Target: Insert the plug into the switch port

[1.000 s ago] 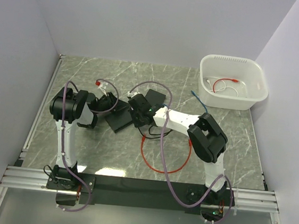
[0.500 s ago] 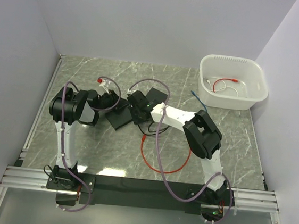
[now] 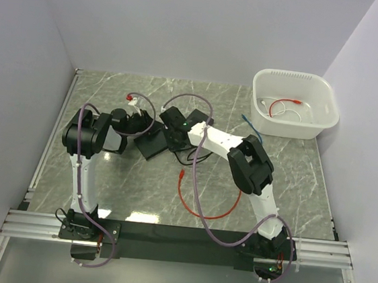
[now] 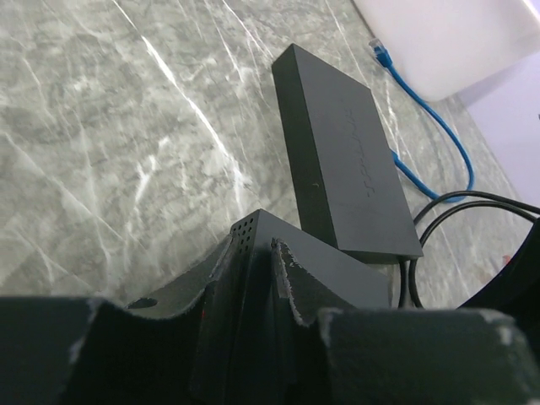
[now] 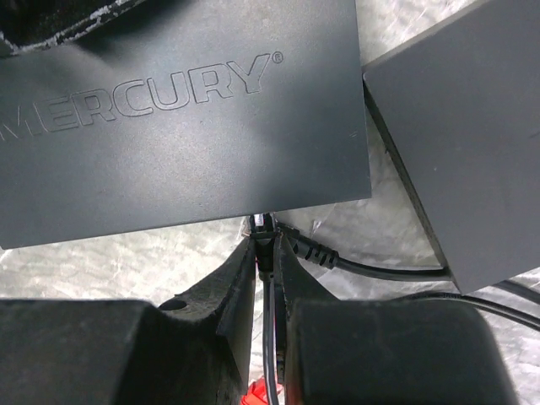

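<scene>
The black switch (image 3: 149, 145), marked MERCURY (image 5: 169, 110), lies on the marble table left of centre. My left gripper (image 3: 141, 126) is shut on its left end; in the left wrist view its fingertips (image 4: 291, 266) pinch the switch's perforated corner (image 4: 257, 232). My right gripper (image 3: 176, 139) is shut on a black plug (image 5: 267, 240) with its cable running back between the fingers. The plug's tip sits right at the switch's near edge; the port itself is hidden.
A second black box (image 3: 195, 124) lies just right of the switch (image 5: 464, 126). A black cable with a ribbed boot (image 5: 314, 251) runs beside the plug. A red cable (image 3: 202, 210) loops on the table. A blue cable (image 4: 430, 126) leads toward a white bin (image 3: 294, 105).
My right gripper has moved away from the bases with the plug, up to the switch's edge. My left gripper and the switch have shifted slightly farther away.
</scene>
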Available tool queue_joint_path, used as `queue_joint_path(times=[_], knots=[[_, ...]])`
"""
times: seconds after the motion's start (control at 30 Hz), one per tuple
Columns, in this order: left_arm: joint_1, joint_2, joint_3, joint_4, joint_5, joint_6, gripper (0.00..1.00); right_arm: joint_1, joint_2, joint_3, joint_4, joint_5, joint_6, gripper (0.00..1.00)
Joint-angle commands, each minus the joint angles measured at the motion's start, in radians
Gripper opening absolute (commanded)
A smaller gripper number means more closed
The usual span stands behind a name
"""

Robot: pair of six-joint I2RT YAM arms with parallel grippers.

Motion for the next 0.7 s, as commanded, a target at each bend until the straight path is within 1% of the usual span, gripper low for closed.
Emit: queue_joint_path(times=[0.0, 0.17, 0.3, 0.4, 0.43, 0.5, 0.53, 0.6, 0.63, 0.67], knots=[[-0.112, 0.005, -0.039, -0.154, 0.202, -0.025, 0.26, -0.025, 0.018, 0.164, 0.446, 0.022, 0.036, 0.0], [-0.098, -0.006, -0.042, -0.177, 0.162, -0.036, 0.3, -0.035, 0.029, 0.147, 0.499, -0.006, 0.001, 0.0], [-0.076, -0.058, -0.076, -0.203, 0.076, -0.045, 0.36, -0.045, 0.018, 0.093, 0.507, -0.044, -0.035, 0.0], [-0.055, -0.107, -0.09, -0.254, 0.009, -0.064, 0.36, -0.043, -0.023, 0.014, 0.516, -0.043, -0.055, 0.07], [-0.052, -0.124, -0.093, -0.248, 0.007, -0.091, 0.36, -0.045, -0.036, -0.005, 0.516, -0.043, -0.059, 0.13], [-0.044, -0.141, -0.091, -0.282, -0.02, -0.108, 0.4, -0.045, -0.08, -0.068, 0.516, -0.041, -0.058, 0.17], [-0.041, -0.164, -0.09, -0.302, -0.04, -0.122, 0.41, -0.045, -0.1, -0.092, 0.516, -0.04, -0.055, 0.23], [-0.035, -0.188, -0.094, -0.337, -0.097, -0.137, 0.43, -0.043, -0.16, -0.175, 0.558, -0.024, -0.049, 0.3], [-0.03, -0.22, -0.093, -0.358, -0.118, -0.142, 0.43, -0.043, -0.181, -0.2, 0.564, -0.02, -0.046, 0.38], [-0.024, -0.239, -0.096, -0.401, -0.138, -0.141, 0.44, -0.045, -0.201, -0.224, 0.568, -0.017, -0.044, 0.41]])
